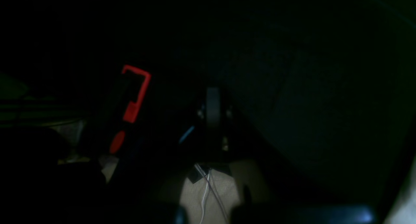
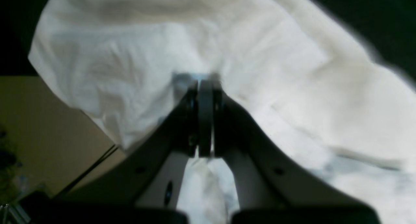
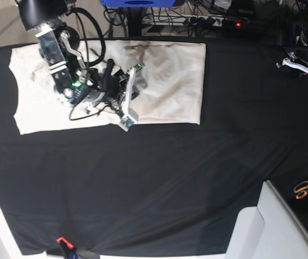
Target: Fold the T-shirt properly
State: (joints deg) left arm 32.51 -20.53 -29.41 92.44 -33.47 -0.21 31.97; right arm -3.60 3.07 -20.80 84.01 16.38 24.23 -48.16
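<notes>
**Mia:** What is the biggest thing here?

**Tom:** The big black cloth-covered table [image 3: 159, 178]. It is filling almost the whole base view.

**Mia:** And the next biggest?

**Tom:** The large plain cream cotton T-shirt [image 3: 165, 81]. It is lying flat at the far side of the table, toward the left of the base view. It is looking like a long, wide strip with straight edges. There are some soft wrinkles in it.

**Mia:** What is the arm over it doing?

**Tom:** That is the right arm. It is reaching down over the middle of the shirt. The right gripper [image 2: 205, 82] is holding its tips above the cream cloth. In the right wrist view the two jaws are sitting tight together, with the cloth lying below the tips. I cannot tell if any cloth is pinched between them.

**Mia:** And the other arm?

**Tom:** The left gripper [image 3: 305, 65] is sitting way off at the far right edge of the base view, well apart from the shirt. Its wrist view is very dark, but its jaws are together and holding nothing.

**Mia:** Anything small?

**Tom:** A little pair of orange-handled scissors [image 3: 305, 189] is lying near the right edge.
</notes>
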